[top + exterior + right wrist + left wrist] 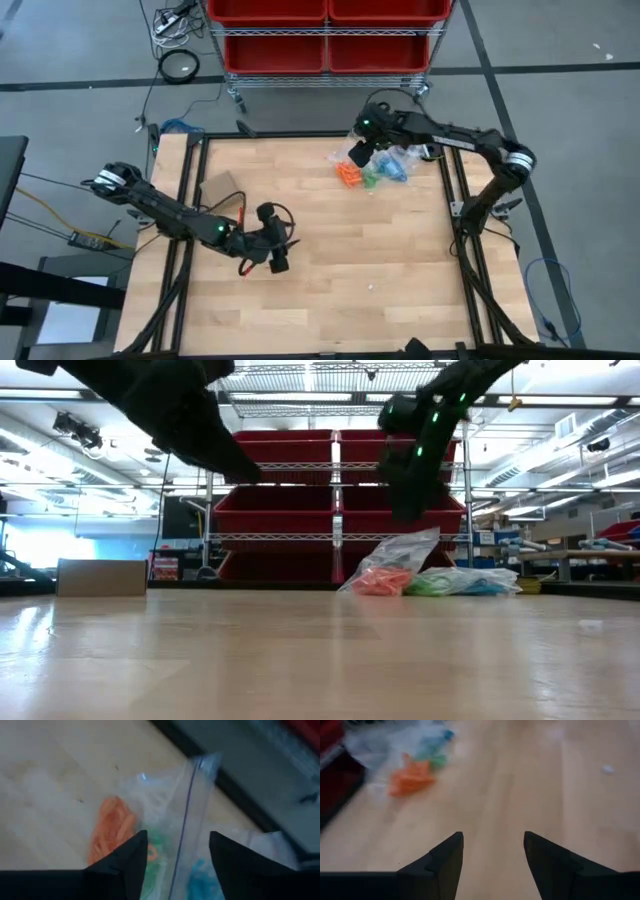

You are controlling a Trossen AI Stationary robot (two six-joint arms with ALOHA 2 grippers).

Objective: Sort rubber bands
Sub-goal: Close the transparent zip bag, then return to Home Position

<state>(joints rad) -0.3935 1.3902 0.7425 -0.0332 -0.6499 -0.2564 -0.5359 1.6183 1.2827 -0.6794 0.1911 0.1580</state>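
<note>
We see the right gripper (177, 851) hanging with its fingers about half open and holding nothing, just above the clear bags (175, 805) at the far right part of the wooden table (330, 250). The rubber bands (348, 176) lie inside those bags in orange, green and blue clumps. Near the table's left side, well apart, the left gripper (493, 851) moves above bare wood, also about half open and empty.
</note>
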